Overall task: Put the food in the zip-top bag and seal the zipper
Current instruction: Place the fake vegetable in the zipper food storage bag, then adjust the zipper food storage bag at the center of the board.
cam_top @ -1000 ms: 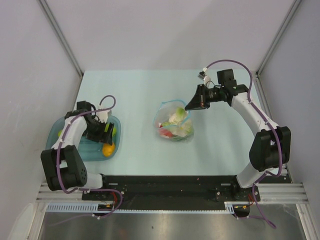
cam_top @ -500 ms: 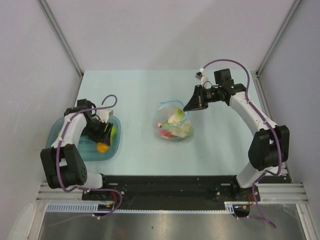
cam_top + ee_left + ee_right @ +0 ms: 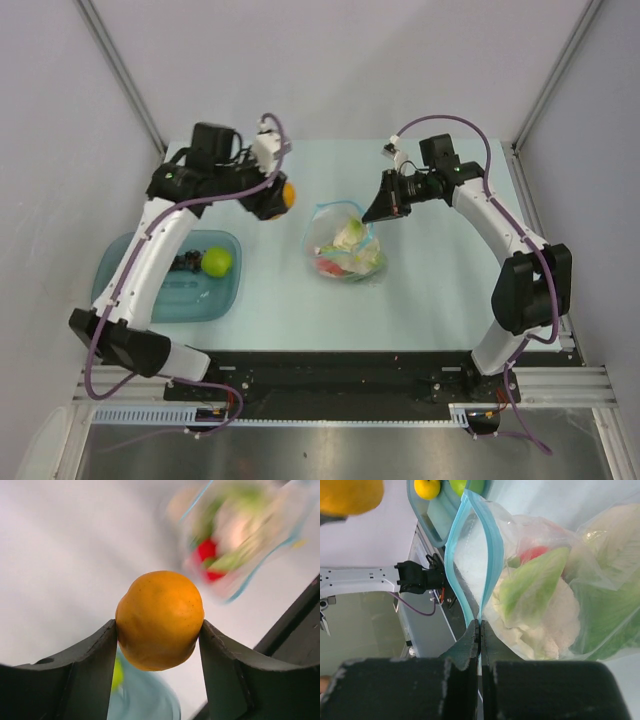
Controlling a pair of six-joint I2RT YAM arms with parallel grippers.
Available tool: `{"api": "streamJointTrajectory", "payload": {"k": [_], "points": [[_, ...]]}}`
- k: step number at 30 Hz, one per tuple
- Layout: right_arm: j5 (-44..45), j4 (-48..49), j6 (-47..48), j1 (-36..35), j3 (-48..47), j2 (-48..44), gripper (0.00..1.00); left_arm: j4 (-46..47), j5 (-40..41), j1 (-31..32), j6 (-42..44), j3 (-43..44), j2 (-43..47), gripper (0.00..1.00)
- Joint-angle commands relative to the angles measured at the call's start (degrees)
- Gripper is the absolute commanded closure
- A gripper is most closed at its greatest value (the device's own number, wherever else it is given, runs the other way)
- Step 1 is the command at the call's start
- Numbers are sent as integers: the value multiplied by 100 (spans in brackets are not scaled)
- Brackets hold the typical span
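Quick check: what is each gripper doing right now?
Left gripper: closed on the orange fruit, held above the table.
Right gripper: closed on the blue zipper strip at the zip-top bag mouth.

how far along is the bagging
Done: lettuce and apple are in the bag. In hand: left hand grips the orange short of the bag; right hand pinches the open zipper. Left: orange in hand, green fruit in the bowl, then sealing.

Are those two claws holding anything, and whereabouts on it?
The left gripper pinches the orange fruit across its middle; the right gripper is shut on the zipper, at one end of the mouth of the zip-top bag.
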State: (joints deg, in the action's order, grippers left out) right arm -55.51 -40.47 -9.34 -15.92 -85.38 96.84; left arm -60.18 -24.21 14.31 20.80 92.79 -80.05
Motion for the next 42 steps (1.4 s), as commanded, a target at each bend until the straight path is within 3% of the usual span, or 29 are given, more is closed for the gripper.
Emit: {"api": "streamJointTrajectory", "payload": {"k": [1, 5, 11, 14, 15, 17, 18, 19, 24, 33, 37, 40, 42], "points": [[-4, -102, 187, -16, -382, 72, 100, 1139, -120, 1187, -577, 678, -623, 76], [-4, -110, 205, -16, -426, 46, 100, 1465, 29, 1960, -463, 732, -1178, 76], [40, -172, 310, -34, -374, -68, 100, 2291, 908, 2111, -296, 38, -1556, 76], [40, -163, 310, -25, -356, -77, 100, 2301, 1269, 2120, 2, -129, -1776, 70], [40, -163, 319, -16, -356, -86, 100, 2161, 1313, 2129, 64, -156, -1821, 51], [49, -181, 337, -34, -356, -77, 100, 2002, 1261, 2129, 258, -252, -1813, 25], [57, -198, 380, -25, -374, -77, 100, 2002, 1156, 2120, 276, -331, -1586, 8], [57, -207, 389, -25, -391, -69, 100, 2010, 824, 2094, 354, -402, -1436, 1], [40, -242, 486, -25, -418, -34, 100, 1879, 102, 2094, 915, -640, -426, 1], [-39, -330, 644, -34, -541, 55, 100, 851, -717, 2199, 2700, -974, -362, 10], [-66, -409, 732, -51, -567, 55, 100, 1078, -331, 2480, 3061, -1306, -502, 12], [-66, -505, 864, -60, -567, 46, 100, 1298, 72, 2647, 3317, -1544, -643, 19], [-74, -567, 925, -104, -602, 46, 100, 1658, 293, 2753, 3264, -1799, -678, 29]]}}
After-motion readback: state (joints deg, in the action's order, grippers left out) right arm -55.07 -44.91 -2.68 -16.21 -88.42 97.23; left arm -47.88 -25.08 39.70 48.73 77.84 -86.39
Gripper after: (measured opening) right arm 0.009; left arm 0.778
